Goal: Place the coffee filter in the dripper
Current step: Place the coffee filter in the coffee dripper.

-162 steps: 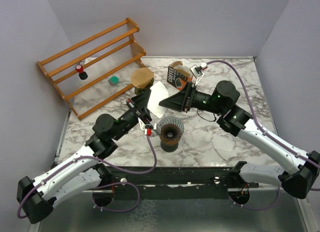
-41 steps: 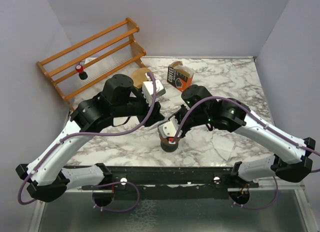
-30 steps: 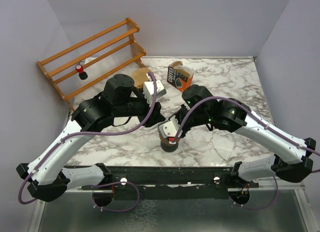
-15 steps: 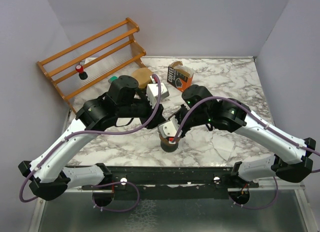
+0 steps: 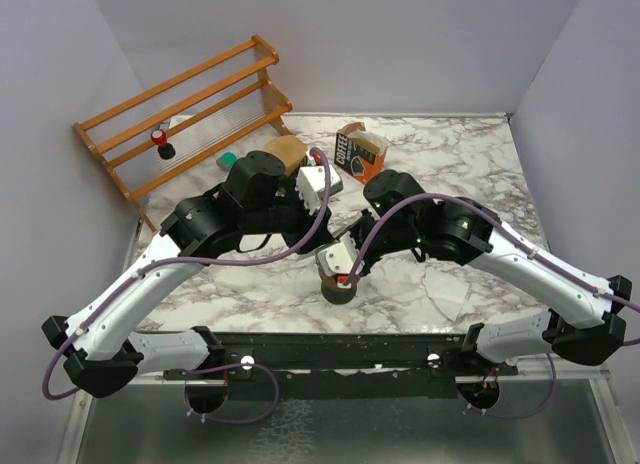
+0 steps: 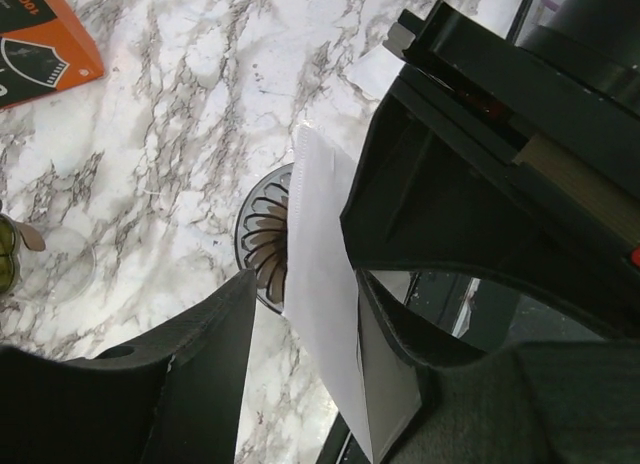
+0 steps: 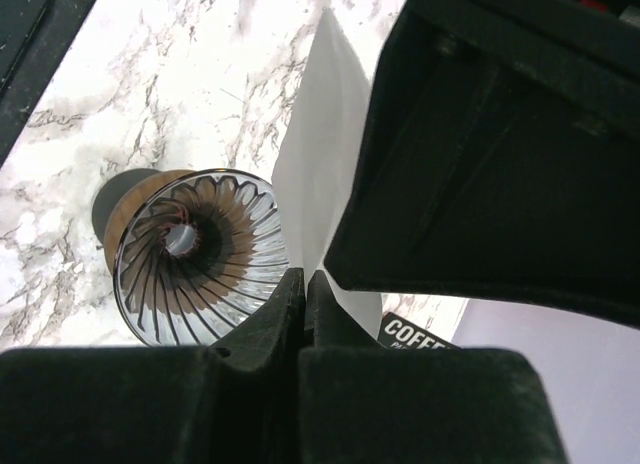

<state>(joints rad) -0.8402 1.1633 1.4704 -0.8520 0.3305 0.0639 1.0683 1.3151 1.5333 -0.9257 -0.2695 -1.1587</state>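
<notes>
The coffee filter (image 7: 320, 154) is a flat white paper standing on edge just above the ribbed glass dripper (image 7: 195, 259). My right gripper (image 7: 304, 276) is shut on the filter's lower edge. In the left wrist view the filter (image 6: 320, 274) hangs between the spread jaws of my left gripper (image 6: 305, 279), which is open. The paper lies against the right finger, with a gap to the left finger. The dripper (image 6: 262, 246) shows below it. From above, both wrists crowd over the dripper (image 5: 337, 287) and hide the filter.
A wooden rack (image 5: 180, 114) stands at the back left with a red-capped item (image 5: 160, 139) on it. An orange coffee box (image 5: 358, 152) and a brown stack (image 5: 285, 149) sit behind the arms. A small glass (image 6: 50, 269) stands on the marble left of the dripper.
Since the earliest frame both arms have lowered and come over the dripper. Over the last second the left wrist has shifted right and back; the right arm has held still.
</notes>
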